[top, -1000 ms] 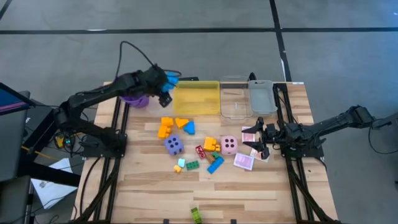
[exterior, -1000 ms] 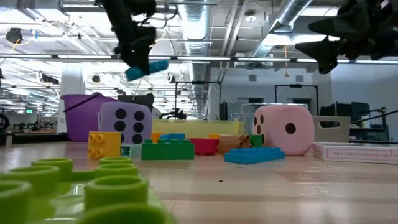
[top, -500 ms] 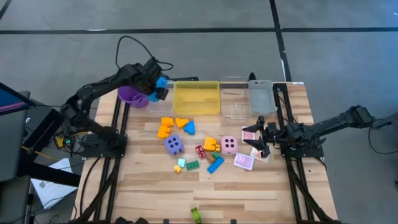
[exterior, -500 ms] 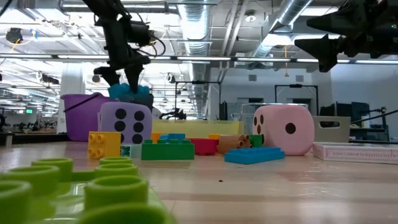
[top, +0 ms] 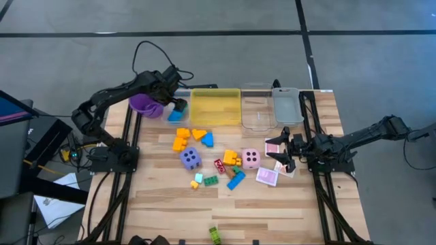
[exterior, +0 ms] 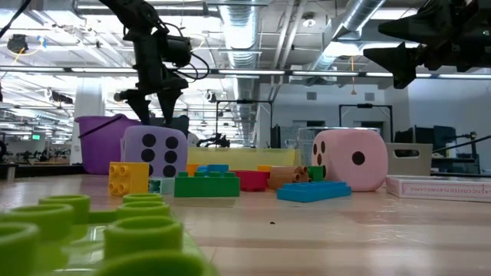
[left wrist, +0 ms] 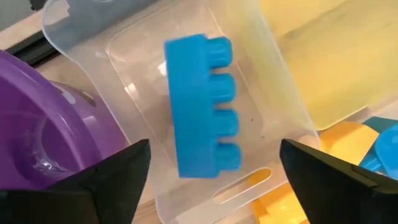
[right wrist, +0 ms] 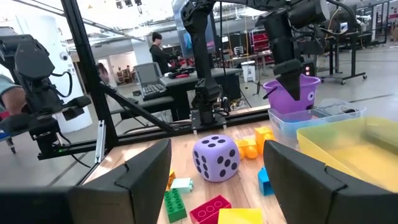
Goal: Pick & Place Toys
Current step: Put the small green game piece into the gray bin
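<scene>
My left gripper [top: 174, 101] hangs open just above a small clear tray [top: 170, 117] at the far left. A blue block [left wrist: 202, 102] lies on its side on the tray floor, between and beyond my open fingers, untouched; it also shows in the high view [top: 180, 106]. My right gripper [top: 281, 151] is open and empty at the right, above the pink playing cards [top: 267, 177]. Yellow and orange blocks [top: 181, 138], a purple die [top: 191, 159] and a pink die [top: 251, 158] rest on the table's middle.
A purple cup [top: 143, 104] stands left of the small tray. A yellow tray [top: 216, 107], a clear tray [top: 257, 114] and a grey tray [top: 286, 105] line the far edge. Small blue, green and red blocks [top: 225, 173] lie mid-table; a green block [top: 214, 233] lies at the near edge.
My left gripper has carried the blue block from above the yellow tray's left edge toward the table's left and down over the small clear tray. It has opened and let go. The block now lies in the tray.
</scene>
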